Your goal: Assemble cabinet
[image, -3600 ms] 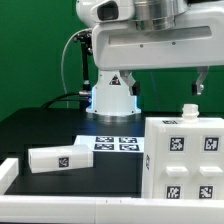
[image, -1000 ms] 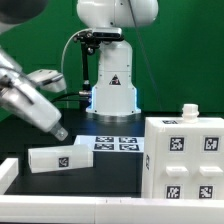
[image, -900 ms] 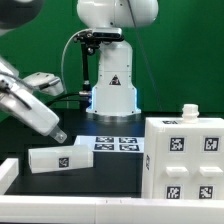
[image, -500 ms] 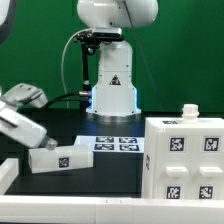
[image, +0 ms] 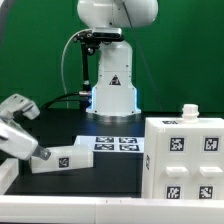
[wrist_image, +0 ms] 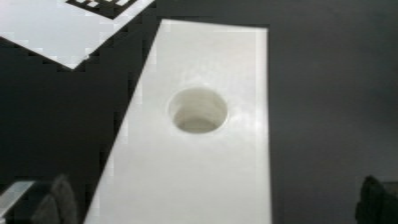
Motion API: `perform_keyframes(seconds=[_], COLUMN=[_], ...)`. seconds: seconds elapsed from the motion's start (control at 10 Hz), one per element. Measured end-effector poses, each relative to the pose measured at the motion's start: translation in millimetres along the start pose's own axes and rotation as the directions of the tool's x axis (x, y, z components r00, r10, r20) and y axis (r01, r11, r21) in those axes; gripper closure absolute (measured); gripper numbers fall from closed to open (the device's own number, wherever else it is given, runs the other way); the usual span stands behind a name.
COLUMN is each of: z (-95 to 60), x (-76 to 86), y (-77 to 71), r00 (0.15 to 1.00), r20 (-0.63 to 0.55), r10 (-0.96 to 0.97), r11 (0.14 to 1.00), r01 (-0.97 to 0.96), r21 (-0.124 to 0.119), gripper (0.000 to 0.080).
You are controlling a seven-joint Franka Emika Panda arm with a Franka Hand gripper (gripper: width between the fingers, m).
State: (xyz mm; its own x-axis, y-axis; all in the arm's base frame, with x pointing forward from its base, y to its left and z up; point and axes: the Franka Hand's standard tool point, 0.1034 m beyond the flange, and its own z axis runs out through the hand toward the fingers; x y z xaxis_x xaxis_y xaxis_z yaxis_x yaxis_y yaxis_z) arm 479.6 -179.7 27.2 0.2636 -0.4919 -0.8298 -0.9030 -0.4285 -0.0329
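Note:
The cabinet body (image: 185, 160), a white box with black-and-white tags, stands at the exterior view's right with a small white knob (image: 187, 110) on top. A small white panel (image: 64, 157) with one tag lies on the black table at the left. My gripper (image: 37, 152) is low at that panel's left end. In the wrist view the panel (wrist_image: 205, 150) fills the middle and shows an oval hole (wrist_image: 198, 109). My gripper (wrist_image: 214, 205) is open, with one dark finger (wrist_image: 54, 200) on each side of the panel. I cannot tell whether they touch it.
The marker board (image: 115, 143) lies flat behind the small panel, in front of the robot base (image: 112, 85); its corner shows in the wrist view (wrist_image: 71, 25). A white rail (image: 70, 210) runs along the table's front edge.
My arm has come down and moved toward the exterior view's left, from the right of the small panel to its left end at table height. The panel and cabinet body have not moved.

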Motion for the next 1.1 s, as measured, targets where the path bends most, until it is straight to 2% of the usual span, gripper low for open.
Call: perform_keyframes(seconds=[0.3,0.9,1.0,1.1], z=[12.6,17.8,17.9,17.9], x=[5.0,11.3,11.3,11.3], y=[7.9,7.9,7.9,7.9], r00=[0.999,1.000,1.000,1.000], r20=[0.021,0.007,0.007,0.007], r10=[0.027,0.027,0.027,0.027], r11=[1.000,0.999,0.999,0.999], r01=[-0.026,-0.027,-0.027,-0.027], r21=[-0.008,-0.017,-0.017,-0.017], gripper=[0.0003,0.0017,0.0188,0.0241])
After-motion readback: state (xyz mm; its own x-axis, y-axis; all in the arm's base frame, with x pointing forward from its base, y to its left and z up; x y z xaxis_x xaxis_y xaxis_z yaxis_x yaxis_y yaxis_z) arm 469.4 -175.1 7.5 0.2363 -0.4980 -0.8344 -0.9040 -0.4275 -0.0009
